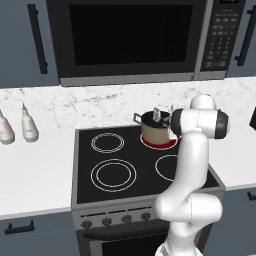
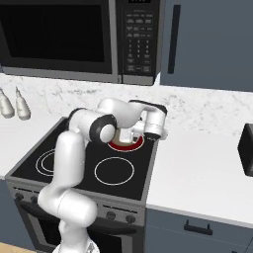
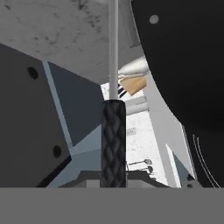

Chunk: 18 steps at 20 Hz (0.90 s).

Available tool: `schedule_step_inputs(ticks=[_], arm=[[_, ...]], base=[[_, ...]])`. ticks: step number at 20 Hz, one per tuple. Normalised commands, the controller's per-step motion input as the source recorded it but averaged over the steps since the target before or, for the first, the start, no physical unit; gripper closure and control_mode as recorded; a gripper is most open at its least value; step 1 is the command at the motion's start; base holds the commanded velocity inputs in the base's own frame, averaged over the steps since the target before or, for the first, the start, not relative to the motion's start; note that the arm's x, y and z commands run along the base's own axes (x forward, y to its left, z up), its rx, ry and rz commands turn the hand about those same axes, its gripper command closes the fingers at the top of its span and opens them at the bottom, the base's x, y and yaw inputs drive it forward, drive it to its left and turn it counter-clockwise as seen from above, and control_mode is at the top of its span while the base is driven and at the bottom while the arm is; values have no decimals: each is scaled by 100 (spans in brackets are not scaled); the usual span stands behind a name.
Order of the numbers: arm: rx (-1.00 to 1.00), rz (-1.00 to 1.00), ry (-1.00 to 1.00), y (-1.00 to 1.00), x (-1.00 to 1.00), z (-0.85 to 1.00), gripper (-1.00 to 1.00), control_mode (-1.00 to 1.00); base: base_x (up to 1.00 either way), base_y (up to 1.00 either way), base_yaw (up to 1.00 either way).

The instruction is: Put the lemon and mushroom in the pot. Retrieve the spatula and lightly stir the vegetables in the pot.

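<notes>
I see the short round tan pot with dark rim and small dark side handles [image 1: 154,129] standing on the back right burner of the black glass stove top [image 1: 125,165], and that burner glows red under it. I take this pot as my landmark. In the right base view the pot [image 2: 124,135] is mostly hidden behind the white arm, with the red ring showing just below it.

The tool [image 1: 159,116] hangs directly above the pot opening, close to its rim, and the white wrist sits just to the right of the pot. In the hand view the tool [image 3: 113,175] is closed on the spatula with a thin black textured handle and a silver shaft [image 3: 113,131]; the handle rises from between the tips and the shaft continues away from the camera. I cannot see the slotted head clearly.

The inside of the pot is not visible to me, so I cannot tell where the lemon and the mushroom are.

Far to the left of the pot, two small white bottles [image 1: 17,127] stand on the white marbled tabletop [image 1: 35,165]. Above and behind the pot hangs the black microwave [image 1: 135,37].
</notes>
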Motion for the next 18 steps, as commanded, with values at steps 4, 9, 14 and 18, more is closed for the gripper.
schedule_step_inputs(ticks=[4, 9, 14, 18], arm=[[0, 0, 33, 0, 0, 16, 100, -100], [0, -1, 29, 0, 1, 8, 100, -100], [0, -3, 14, 0, 12, 0, 100, -100], [0, -4, 4, 0, 19, 0, 100, -100]], base=[[0, 0, 0], [0, 0, 0], [0, 0, 0], [0, 0, 0]])
